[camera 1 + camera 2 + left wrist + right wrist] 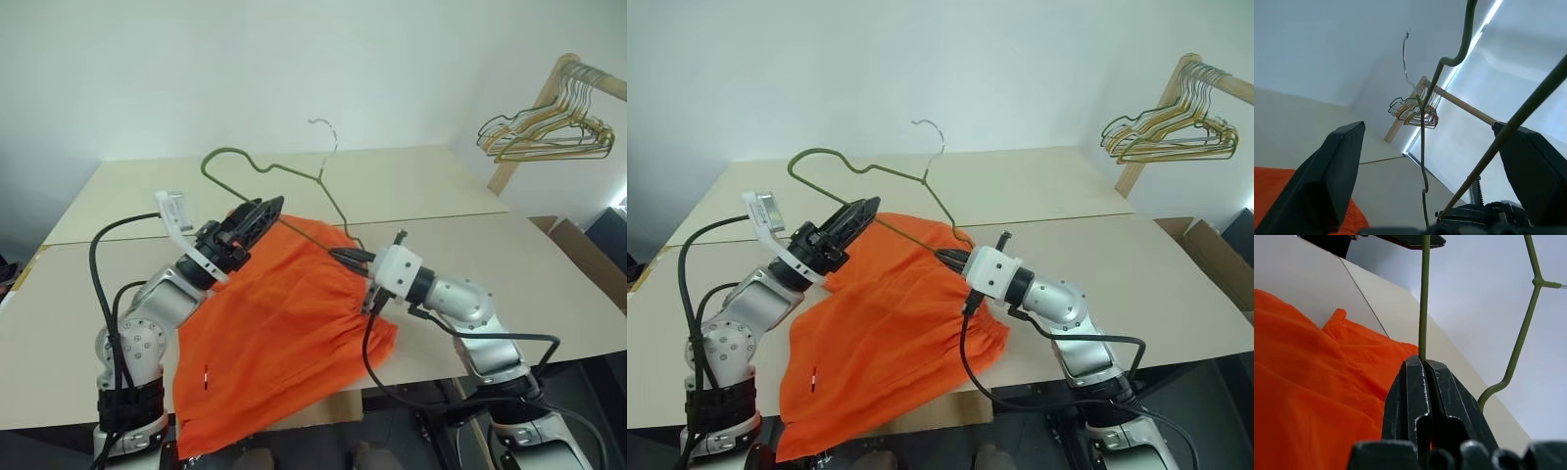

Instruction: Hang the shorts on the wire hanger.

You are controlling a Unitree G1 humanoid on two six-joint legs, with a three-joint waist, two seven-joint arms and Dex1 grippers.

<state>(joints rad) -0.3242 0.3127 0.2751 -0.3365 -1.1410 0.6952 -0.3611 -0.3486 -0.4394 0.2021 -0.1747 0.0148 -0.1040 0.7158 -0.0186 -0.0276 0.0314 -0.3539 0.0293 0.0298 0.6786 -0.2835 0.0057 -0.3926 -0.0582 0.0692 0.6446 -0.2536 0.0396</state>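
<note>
**Hanger's up in the air, shorts not on it yet**

Between the right gripper's (1422,364) pressed-together fingers you can see the olive wire pinched tight, so that arm is carrying the wire hanger (279,171) by one of its thin rods. It's held lifted off the table, tilted, hook (326,132) pointing up toward the far wall, one bent shoulder sticking out to the far left.

Left gripper (257,217) is spread wide and holding nothing. One of the hanger's rods runs across the gap between its fingers (1332,171), but I can't tell if it's actually touching either one. It's hovering just over the far edge of the shorts (279,343).

The shorts are lying flat on the table (549,274), bright orange, sprawled from the middle to the near edge, a bit hanging over. Small white tag near the near-left corner.

So my read: this is the bit where the hanger's been picked up and is being lined up over the fabric. Next move probably needs the left gripper to close on the hanger's rod and take it over, with the right one letting go.

Pose-wise, both forearms angle inward toward the middle, right one roughly level, left one tipped up a little.

Off to the far right there's a wooden rack (534,117) with a bunch of gold and grey hangers (549,127), not in play.
</note>
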